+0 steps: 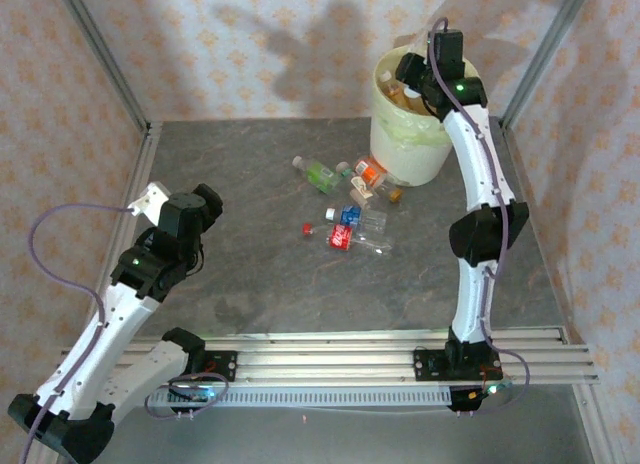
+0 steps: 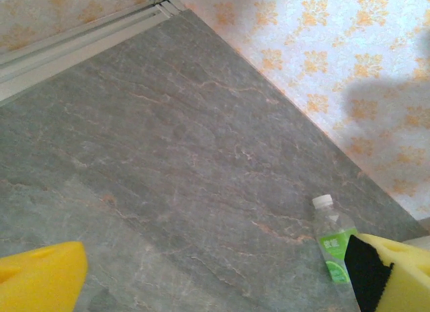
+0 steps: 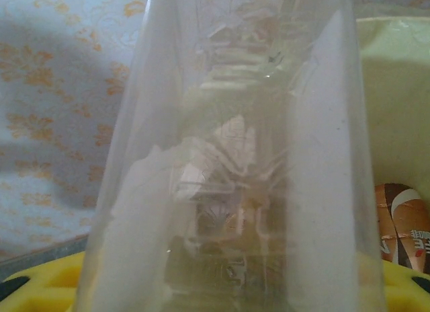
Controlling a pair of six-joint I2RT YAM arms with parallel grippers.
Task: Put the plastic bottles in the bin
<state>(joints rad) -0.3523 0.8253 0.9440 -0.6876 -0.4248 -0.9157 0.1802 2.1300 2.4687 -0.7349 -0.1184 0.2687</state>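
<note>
My right gripper (image 1: 408,76) hangs over the bin (image 1: 410,152), a cream-white bucket with a pale yellow-green liner. It is shut on a clear plastic bottle (image 3: 242,124), which stands between the yellow fingers (image 3: 40,285) in the right wrist view. Other bottles lie inside the bin (image 1: 398,90), one with a brown label (image 3: 403,221). Several bottles lie on the table in front of the bin: a green-labelled one (image 1: 318,173), a cluster (image 1: 365,196) and a red-labelled one (image 1: 345,239). My left gripper (image 1: 205,199) is open at the table's left, empty, with the green-labelled bottle (image 2: 332,241) past its right finger (image 2: 396,271).
A small red cap (image 1: 308,229) is on the left end of the red-labelled bottle. Patterned walls with metal corner posts close in the grey stone table (image 1: 250,274) at the back and sides. The rail (image 1: 380,359) carrying both arm bases runs along the near edge.
</note>
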